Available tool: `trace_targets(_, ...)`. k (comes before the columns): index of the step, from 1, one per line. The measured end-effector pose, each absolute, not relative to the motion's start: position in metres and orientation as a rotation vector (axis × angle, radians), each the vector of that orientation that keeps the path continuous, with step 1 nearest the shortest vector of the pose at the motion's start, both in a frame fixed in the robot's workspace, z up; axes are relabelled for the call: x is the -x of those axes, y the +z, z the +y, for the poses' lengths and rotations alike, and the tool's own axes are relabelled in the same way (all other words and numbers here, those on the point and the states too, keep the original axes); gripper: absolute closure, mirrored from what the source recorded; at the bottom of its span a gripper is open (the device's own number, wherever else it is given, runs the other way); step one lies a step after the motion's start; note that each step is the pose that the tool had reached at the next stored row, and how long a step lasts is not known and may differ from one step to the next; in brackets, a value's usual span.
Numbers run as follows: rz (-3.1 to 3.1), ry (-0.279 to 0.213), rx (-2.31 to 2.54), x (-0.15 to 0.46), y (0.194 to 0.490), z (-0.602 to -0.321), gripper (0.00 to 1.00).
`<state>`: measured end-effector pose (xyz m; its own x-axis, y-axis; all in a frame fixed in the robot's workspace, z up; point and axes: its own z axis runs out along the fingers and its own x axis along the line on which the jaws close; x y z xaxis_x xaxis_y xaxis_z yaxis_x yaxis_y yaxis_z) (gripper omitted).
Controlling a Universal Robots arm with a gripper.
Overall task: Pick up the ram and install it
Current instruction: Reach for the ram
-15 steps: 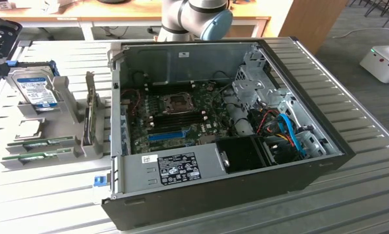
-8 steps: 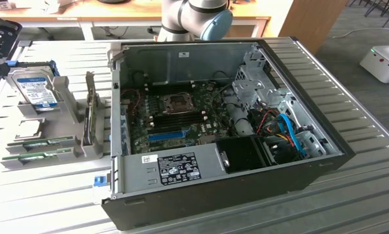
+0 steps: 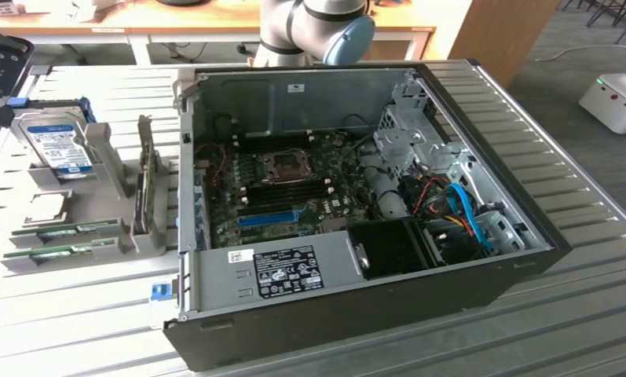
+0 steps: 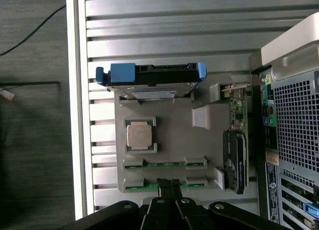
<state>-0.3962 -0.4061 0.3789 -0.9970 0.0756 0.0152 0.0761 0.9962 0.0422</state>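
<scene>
So the hand point(image 4: 169, 185) is hovering above the tray with its fingers pinched together and nothing between them, and its tips are sitting right over 1 of the 2 sticks. At the exterior view's left, the first ram stick point(image 3: 67, 230) and the second ram stick point(image 3: 53, 252) are both lying in their holders in the grey tray point(image 4: 174, 135) on the desk point(image 3: 564, 314). Moving right, the open PC case point(image 3: 501, 267) is showing its motherboard point(image 3: 291, 177) with no green stick standing in it. I'm guessing the pick-up isn't done yet, so the whole install is left.
</scene>
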Motion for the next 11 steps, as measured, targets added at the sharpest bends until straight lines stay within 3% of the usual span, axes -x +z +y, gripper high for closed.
trace_targets(11, -3.125, -0.067, 0.119, 0.3955, 0.3789, -0.4165, 0.89)
